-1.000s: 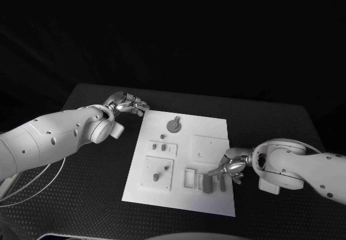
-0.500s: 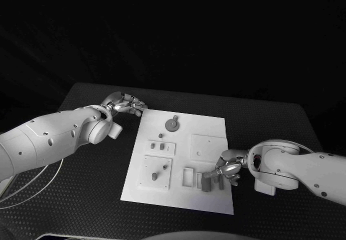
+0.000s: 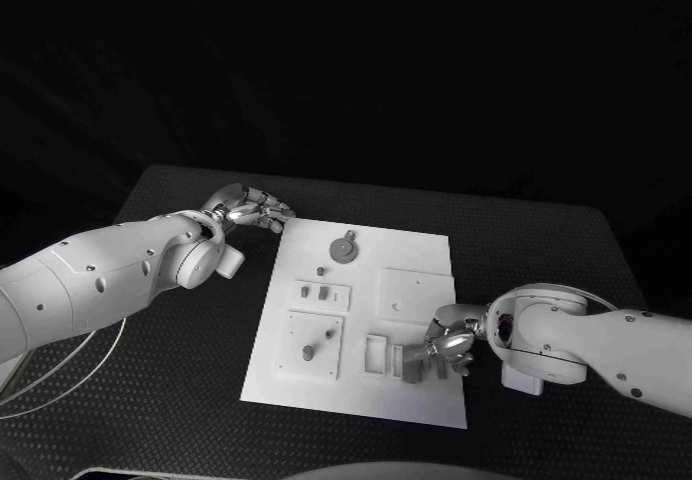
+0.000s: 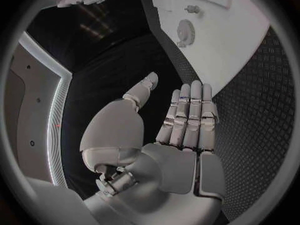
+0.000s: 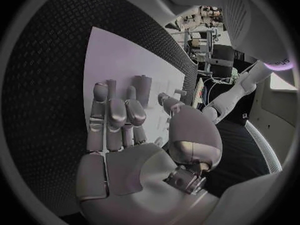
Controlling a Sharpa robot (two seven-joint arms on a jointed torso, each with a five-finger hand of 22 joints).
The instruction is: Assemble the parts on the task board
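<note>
The white task board (image 3: 418, 255) lies mid-table. On it sit a round grey disc part (image 3: 346, 249), small pegs (image 3: 325, 294) and, at the near right, upright grey pieces (image 3: 414, 369). My right hand (image 3: 449, 344) hovers over that near right area, its fingertips just beside the upright pieces. In the right wrist view the right hand (image 5: 122, 130) has loosely bent fingers and the thumb apart, nothing in it, with an upright grey piece (image 5: 142, 86) just beyond them. My left hand (image 3: 250, 208) lies flat off the board's far left corner. In the left wrist view the left hand (image 4: 181, 125) holds nothing.
The black textured table (image 3: 173, 330) surrounds the board, with bare room on both sides. The left wrist view shows the board (image 4: 231, 30) with the disc part (image 4: 185, 32) ahead of the flat fingers. A thin white cable (image 3: 58, 375) loops at the table's left edge.
My right hand has edged a little inward over the board's near right corner, closer to the upright grey pieces. The left hand has stayed in place.
</note>
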